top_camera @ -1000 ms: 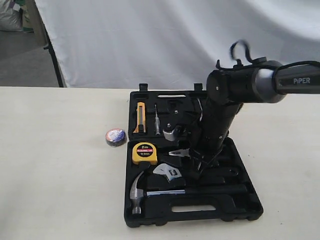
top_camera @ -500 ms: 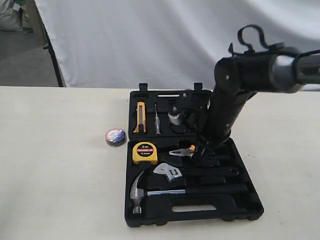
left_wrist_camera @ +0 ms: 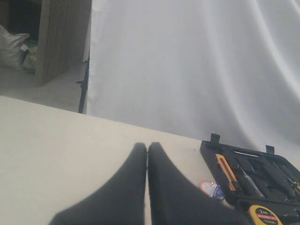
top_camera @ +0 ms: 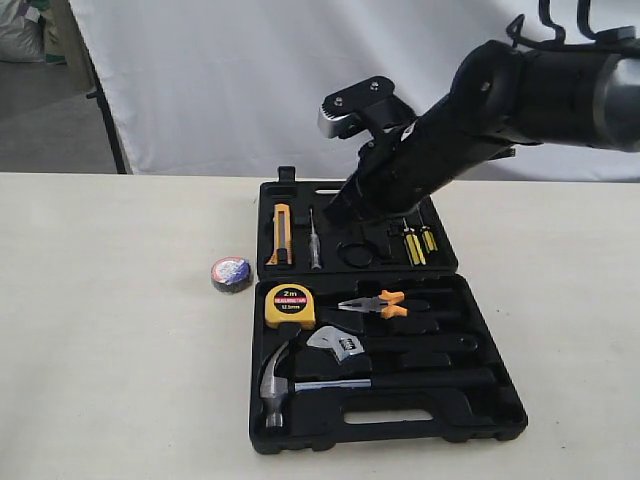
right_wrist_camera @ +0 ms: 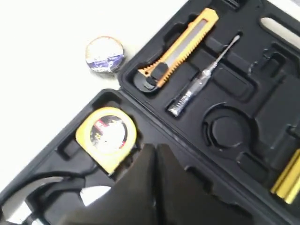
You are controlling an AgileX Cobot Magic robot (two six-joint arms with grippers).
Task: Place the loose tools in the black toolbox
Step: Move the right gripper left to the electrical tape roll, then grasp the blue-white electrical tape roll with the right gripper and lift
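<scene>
The right arm (top_camera: 520, 95) is slanting down over the toolbox (top_camera: 500, 415), its claw (right_wrist_camera: 154, 147) pressed together, empty, with one hammer (top_camera: 275, 380) and one wrench (top_camera: 340, 345) lying inside, one tape roll (top_camera: 231, 273) on the surface (top_camera: 120, 350).

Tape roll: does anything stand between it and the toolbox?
Nothing visible does. The tape roll lies on bare table just left of the toolbox in the exterior view; only open table separates them.

Black toolbox (right_wrist_camera: 274, 105) — partly outside both wrist views
</scene>
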